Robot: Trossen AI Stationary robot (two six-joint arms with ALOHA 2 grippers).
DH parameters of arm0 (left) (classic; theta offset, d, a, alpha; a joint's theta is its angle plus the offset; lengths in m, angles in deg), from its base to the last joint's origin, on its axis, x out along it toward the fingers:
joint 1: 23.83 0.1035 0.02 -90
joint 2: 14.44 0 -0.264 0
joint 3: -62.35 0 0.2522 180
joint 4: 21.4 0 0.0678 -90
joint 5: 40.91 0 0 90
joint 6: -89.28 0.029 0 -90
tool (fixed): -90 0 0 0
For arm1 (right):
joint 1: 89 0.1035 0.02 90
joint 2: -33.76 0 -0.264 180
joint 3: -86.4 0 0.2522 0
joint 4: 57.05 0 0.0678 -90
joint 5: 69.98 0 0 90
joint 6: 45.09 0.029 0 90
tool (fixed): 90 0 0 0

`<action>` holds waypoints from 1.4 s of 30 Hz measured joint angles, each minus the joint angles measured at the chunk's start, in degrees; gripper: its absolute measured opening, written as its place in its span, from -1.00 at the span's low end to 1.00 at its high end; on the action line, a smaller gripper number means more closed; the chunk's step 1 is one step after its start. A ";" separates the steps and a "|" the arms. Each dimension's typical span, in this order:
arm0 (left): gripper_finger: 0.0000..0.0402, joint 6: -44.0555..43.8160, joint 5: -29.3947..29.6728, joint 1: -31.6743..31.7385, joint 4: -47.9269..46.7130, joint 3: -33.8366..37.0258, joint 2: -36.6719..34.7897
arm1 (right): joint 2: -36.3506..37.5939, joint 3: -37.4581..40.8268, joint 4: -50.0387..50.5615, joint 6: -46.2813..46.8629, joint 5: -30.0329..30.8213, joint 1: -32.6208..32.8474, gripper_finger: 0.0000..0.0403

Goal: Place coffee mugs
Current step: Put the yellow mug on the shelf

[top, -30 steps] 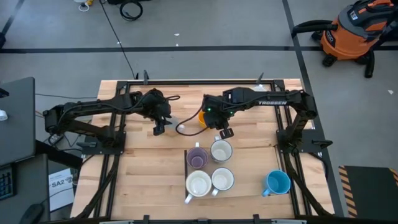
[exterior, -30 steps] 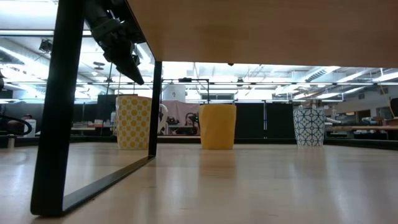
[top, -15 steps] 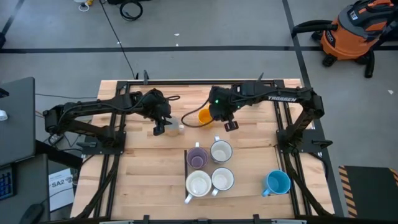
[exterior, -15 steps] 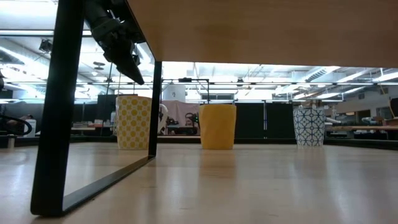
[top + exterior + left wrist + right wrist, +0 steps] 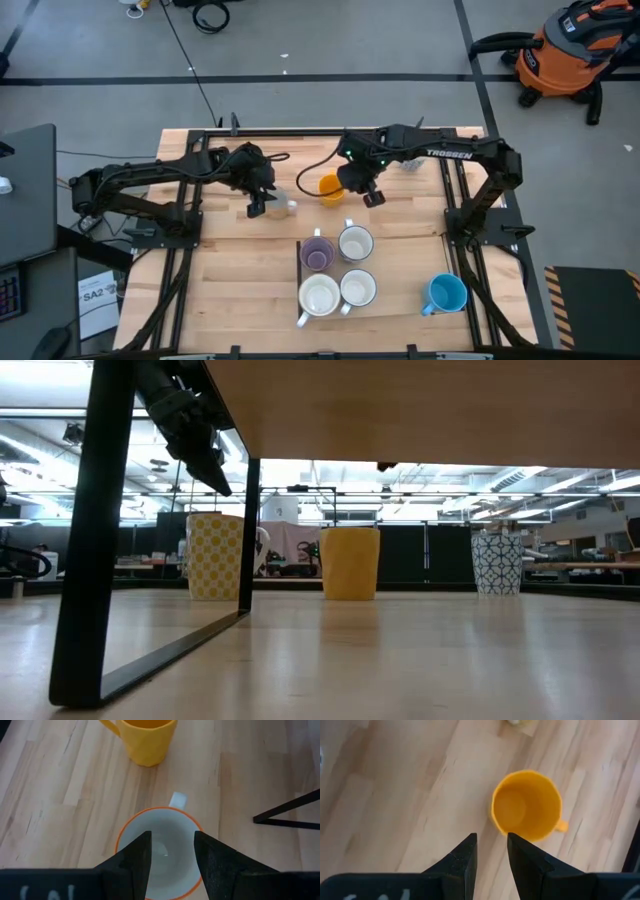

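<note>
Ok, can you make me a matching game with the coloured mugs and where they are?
Things:
1. orange mug
2. purple mug
3. blue mug

Places:
A. alone, far out on the right side
B. packed in with three white mugs
C. right beside the right gripper

Pairs: 1-C, 2-B, 3-A
</note>
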State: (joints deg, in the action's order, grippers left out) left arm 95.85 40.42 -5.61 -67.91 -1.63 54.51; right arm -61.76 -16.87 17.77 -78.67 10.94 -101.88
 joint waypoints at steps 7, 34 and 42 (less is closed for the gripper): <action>-0.22 -1.49 0.03 0.00 0.00 0.00 0.00 | 0.00 3.41 -5.62 -8.79 -0.12 0.26 -0.44; -0.22 -1.38 0.05 0.00 0.00 -0.01 0.00 | -0.02 14.14 -18.39 -14.11 -4.20 0.28 -0.44; -0.22 -1.36 0.05 0.00 -0.01 -0.01 0.00 | -0.02 14.22 -19.36 -13.99 -4.13 0.28 -0.44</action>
State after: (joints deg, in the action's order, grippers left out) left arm 94.49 40.47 -5.61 -67.93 -1.64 54.51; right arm -61.78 -2.65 -1.60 -92.66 6.81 -101.60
